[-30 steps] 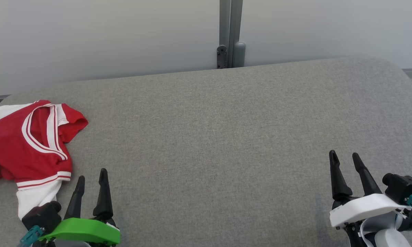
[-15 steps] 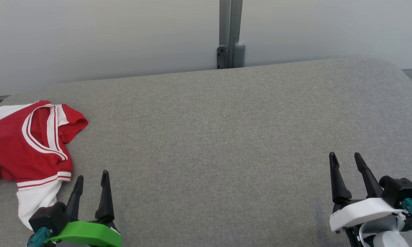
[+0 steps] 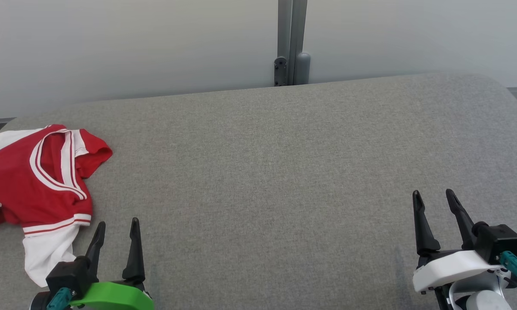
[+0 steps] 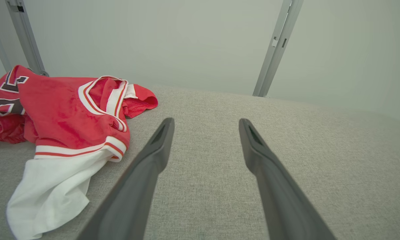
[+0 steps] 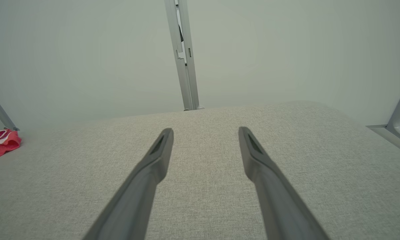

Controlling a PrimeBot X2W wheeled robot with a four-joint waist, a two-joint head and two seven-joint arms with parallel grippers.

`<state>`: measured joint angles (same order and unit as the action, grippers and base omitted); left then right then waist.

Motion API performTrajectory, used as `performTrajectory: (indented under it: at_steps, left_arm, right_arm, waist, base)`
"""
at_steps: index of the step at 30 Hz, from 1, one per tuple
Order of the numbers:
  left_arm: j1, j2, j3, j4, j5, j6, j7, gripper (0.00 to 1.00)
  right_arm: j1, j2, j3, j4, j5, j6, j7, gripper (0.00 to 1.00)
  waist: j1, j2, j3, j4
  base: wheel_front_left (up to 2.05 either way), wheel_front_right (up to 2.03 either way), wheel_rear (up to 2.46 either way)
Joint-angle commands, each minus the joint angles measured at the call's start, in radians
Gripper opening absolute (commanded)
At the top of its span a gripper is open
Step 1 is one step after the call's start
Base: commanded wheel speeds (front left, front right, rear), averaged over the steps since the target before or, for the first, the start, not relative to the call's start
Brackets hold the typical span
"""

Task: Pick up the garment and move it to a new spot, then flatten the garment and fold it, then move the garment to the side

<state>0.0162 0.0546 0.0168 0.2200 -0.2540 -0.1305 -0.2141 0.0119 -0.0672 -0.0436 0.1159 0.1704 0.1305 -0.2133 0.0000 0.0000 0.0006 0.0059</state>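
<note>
Garment (image 3: 38, 181) far left: bright red, white stripe trim, plain white panel at near end, dark white-edged lettering. Table top: heathered grey weave. Left gripper (image 3: 117, 224) black, lime green body; right gripper (image 3: 432, 193) black, white body. Wall (image 3: 133, 43) pale grey.

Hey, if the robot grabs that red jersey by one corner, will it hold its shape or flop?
Likely floppy: the jersey lies crumpled in soft folds. Probably light, being thin cloth. Its sheen suggests it may slip from a loose pinch.
</note>
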Motion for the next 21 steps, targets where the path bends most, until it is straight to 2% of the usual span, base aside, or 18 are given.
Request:
performTrajectory:
  at_steps: [1,21]
  left_arm:
    - [0.007,0.009,0.000,-0.002,0.021,0.000,-0.010,1.00]
    - [0.018,0.011,0.004,0.012,0.149,0.000,-0.045,1.00]
  right_arm:
    - [0.004,0.000,-0.002,-0.008,-0.023,0.000,-0.011,1.00]
    - [0.022,-0.002,-0.014,-0.008,-0.157,0.000,-0.047,1.00]
  waist:
    - [0.0000,0.0000,0.001,0.000]
    - [0.0000,0.0000,-0.003,0.000]
  base:
    - [0.00,0.00,0.00]
    - [0.00,0.00,0.00]
